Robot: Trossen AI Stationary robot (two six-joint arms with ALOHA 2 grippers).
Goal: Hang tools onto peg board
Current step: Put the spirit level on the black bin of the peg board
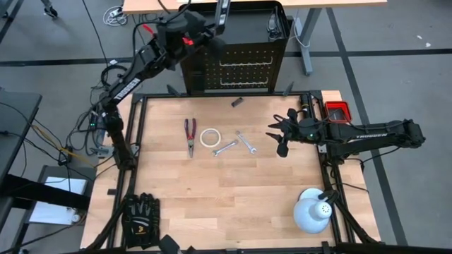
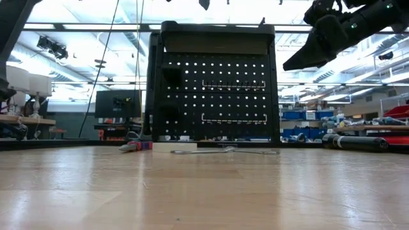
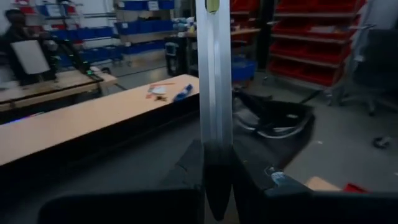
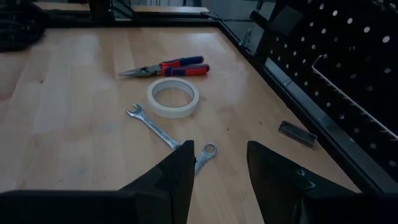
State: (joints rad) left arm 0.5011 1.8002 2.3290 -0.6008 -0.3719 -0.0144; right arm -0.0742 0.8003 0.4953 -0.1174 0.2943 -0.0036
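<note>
The left gripper (image 1: 220, 21) is up at the far edge, above the peg board (image 1: 240, 63), pinched on a long silvery bar (image 3: 214, 81) that I take to be the level. The bar's long axis runs straight out from between the fingers and shows in the high view as a pale strip over the board's top shelf. So the coming move turns on how that axis lines up with the shelf or hooks just below it; from here I can't quite tell whether it is touching anything yet. The right gripper (image 1: 282, 135) hovers over the right side of the table (image 1: 233, 204) with its jaws partly spread and nothing in them. The wrenches (image 1: 235, 144) lie apart at an angle just to its left, flat and shiny steel, so this arm is the nearer one for them. Left of those sits the tape (image 1: 209, 137), a flat white ring, then the pliers (image 1: 190, 134), red-handled with slim jaws pointing to the near side. The board is black perforated metal with pale wire hook rails; the table is pale wood.
</note>
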